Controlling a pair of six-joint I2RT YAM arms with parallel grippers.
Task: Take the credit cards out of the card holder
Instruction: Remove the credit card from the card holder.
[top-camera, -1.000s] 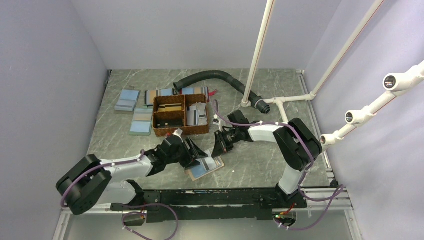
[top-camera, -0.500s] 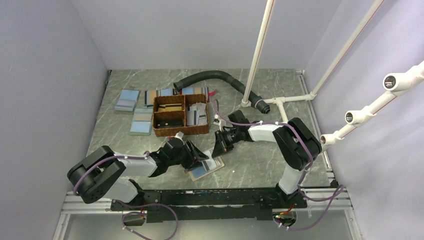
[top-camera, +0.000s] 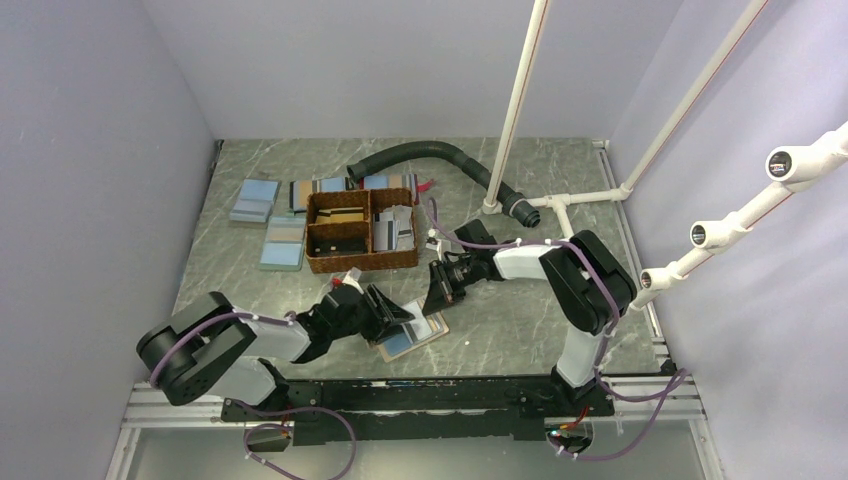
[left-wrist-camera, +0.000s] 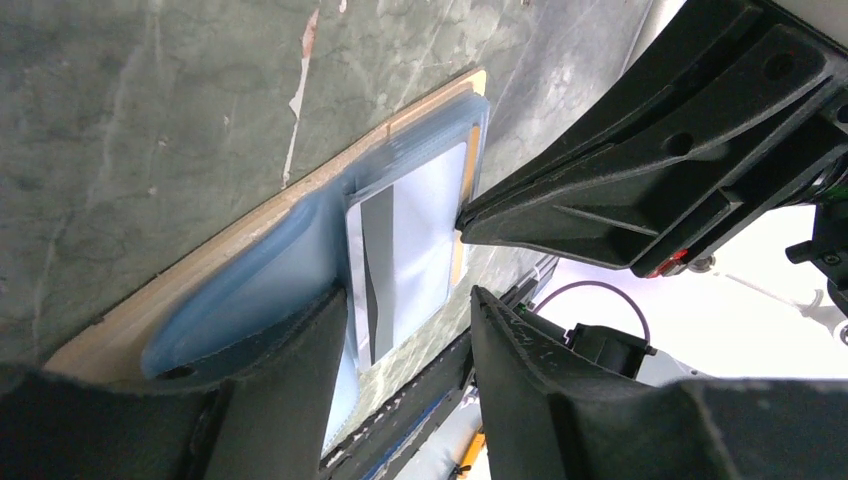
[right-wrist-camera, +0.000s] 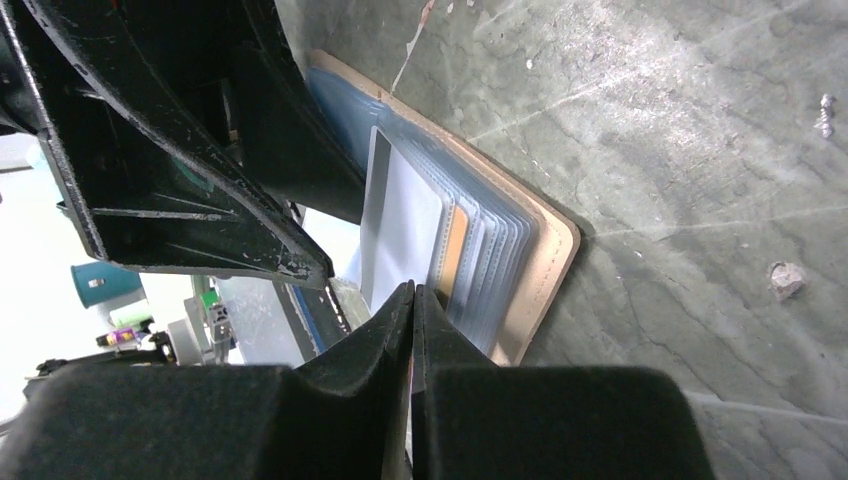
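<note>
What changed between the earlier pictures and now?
The left arm's elbow swung rightward; the left claw narrowed slightly over the card holder, gripping nothing yet. The right claw stayed shut at the holder's edge, and the card holder stayed open on the table.

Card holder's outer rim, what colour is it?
Tan; the card holder shows best in right wrist view.

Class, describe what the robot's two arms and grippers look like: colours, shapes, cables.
The left arm and right arm have white links, bulky black joints and purple cables strapped along them. The left gripper and right gripper are black, with long wedge-shaped fingers.
</note>
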